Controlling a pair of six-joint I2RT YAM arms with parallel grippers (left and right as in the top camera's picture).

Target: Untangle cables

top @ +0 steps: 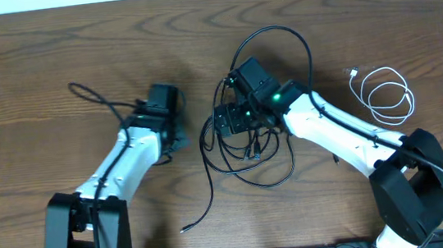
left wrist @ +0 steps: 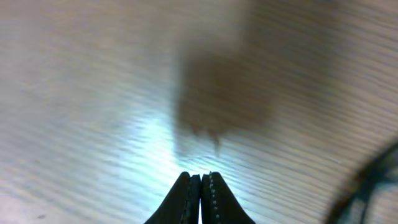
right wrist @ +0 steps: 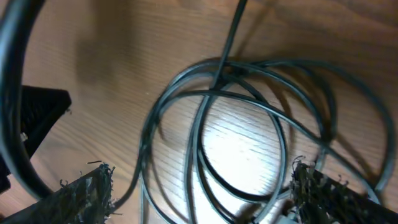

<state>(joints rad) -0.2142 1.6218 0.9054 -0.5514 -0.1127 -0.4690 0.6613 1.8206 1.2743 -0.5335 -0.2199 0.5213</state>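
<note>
The black cables (top: 245, 148) are lying in a loose tangle of overlapping loops near the middle of the wooden table (top: 49, 51), with one strand trailing away toward 7 o'clock and ending in a small plug (top: 184, 227). The white cable (top: 387, 94) is lying by itself in a neat coil at about 3 o'clock from the tangle, well apart from it. The right gripper (right wrist: 200, 171) is hovering low over the top of the tangle with its jaws standing wide apart; its fingers (right wrist: 87, 193) are flanking several crossing black loops, and nothing is being pinched between them. The left gripper (left wrist: 200, 186) is sitting at roughly 9 o'clock from the tangle, just beside it, with its jaws pressed together and holding nothing, pointing at bare wood. In the left wrist view a blurred black strand is showing at the 4 o'clock corner.
</note>
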